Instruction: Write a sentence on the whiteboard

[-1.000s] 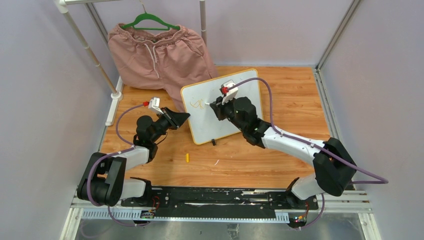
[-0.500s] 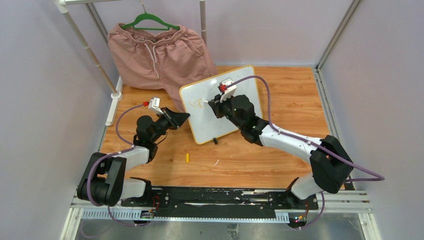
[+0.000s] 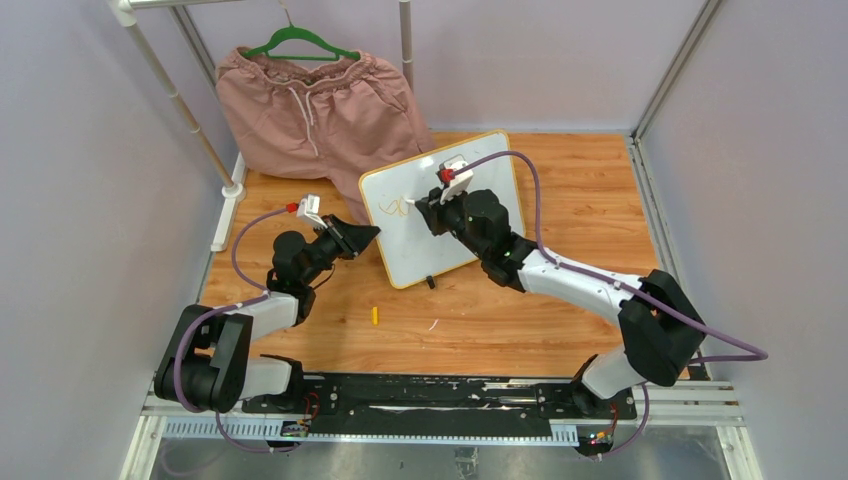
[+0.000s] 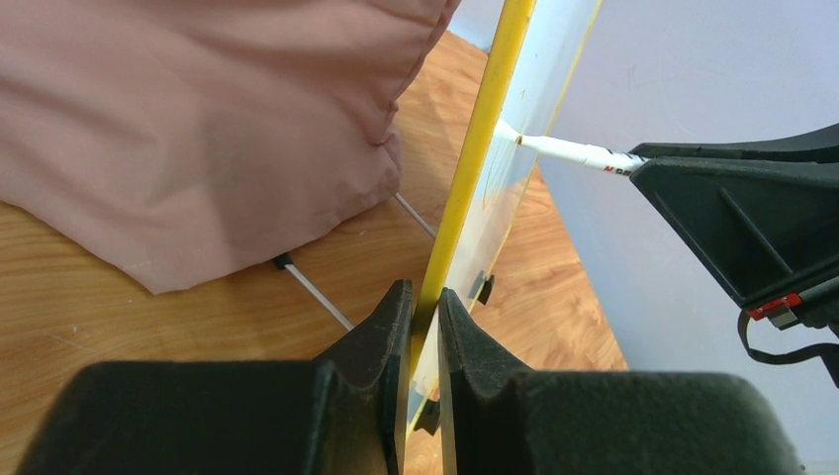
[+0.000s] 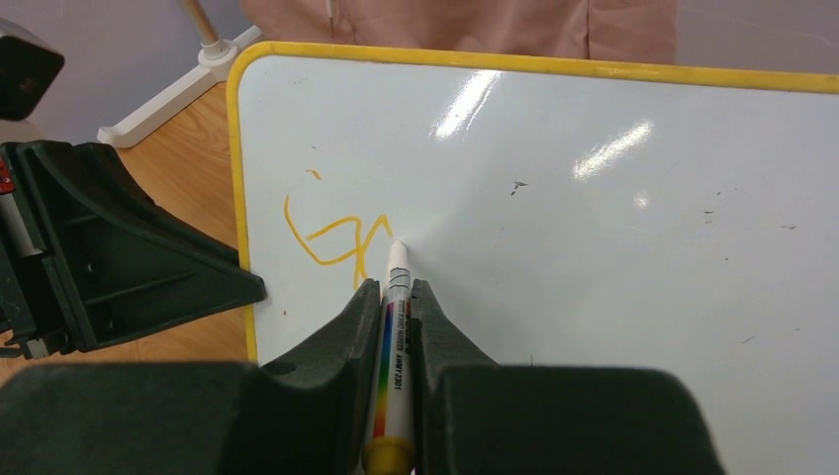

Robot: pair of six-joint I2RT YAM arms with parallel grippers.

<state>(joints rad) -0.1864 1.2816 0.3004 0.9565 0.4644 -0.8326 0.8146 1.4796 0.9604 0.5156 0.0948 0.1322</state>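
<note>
- The black left gripper [image 4: 420,302] was clamped on the left edge of the rectangular white whiteboard [image 5: 613,257] with its thin yellow frame, propped on the brown wooden table [image 3: 590,190].
- The sentence [image 5: 331,242] was only a few orange strokes near that edge.
- The right gripper [image 5: 394,289] was shut around a white marker [image 5: 395,336], its tip touching the board.
</note>
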